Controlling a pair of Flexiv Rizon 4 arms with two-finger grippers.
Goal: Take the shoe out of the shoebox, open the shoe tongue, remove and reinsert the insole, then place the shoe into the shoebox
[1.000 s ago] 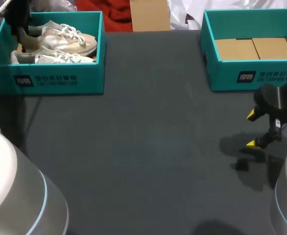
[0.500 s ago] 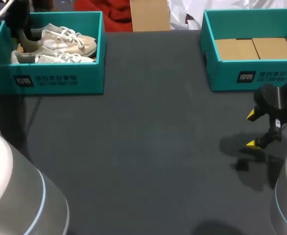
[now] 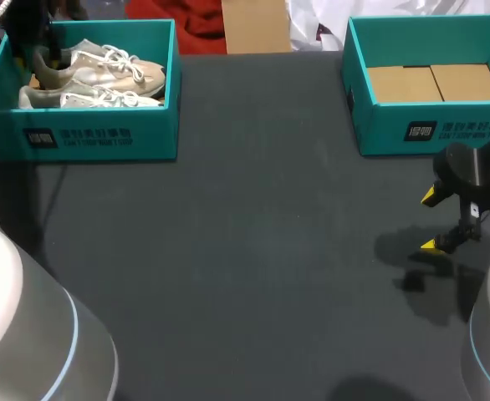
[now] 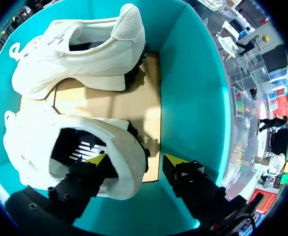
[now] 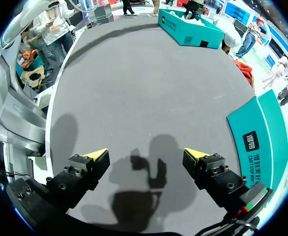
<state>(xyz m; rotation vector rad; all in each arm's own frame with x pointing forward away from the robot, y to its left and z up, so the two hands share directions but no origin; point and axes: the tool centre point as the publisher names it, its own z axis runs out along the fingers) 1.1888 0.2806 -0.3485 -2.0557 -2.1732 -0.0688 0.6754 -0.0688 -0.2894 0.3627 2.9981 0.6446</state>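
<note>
**Straddling the heel collar, the left pincer is opening to release the shoe**

The teal shoebox (image 3: pixel 78 138) sits at the far left of the table and holds a pair of white shoes. They lie with their long axes running left to right, heels toward the left wall and toes to the right.

The left gripper (image 4: pixel 134 160) is down inside the box, over the heel end of one shoe (image 4: pixel 41 142). One yellow tip is inside the shoe's opening, and the other is outside, between the heel and the box wall. The jaws stand well apart with a gap showing at the outer finger, so I judge nothing is clamped now.

The second shoe (image 4: pixel 75 54) lies ahead of the gripper. Opening clear of the heel wall is what the release turns on.

The right gripper (image 5: pixel 146 157) hangs wide open and empty over bare table at the near right. It is just in front of the second shoebox (image 3: pixel 429 129) and well apart from the shoes, so the left arm is clearly the nearer one.
</note>
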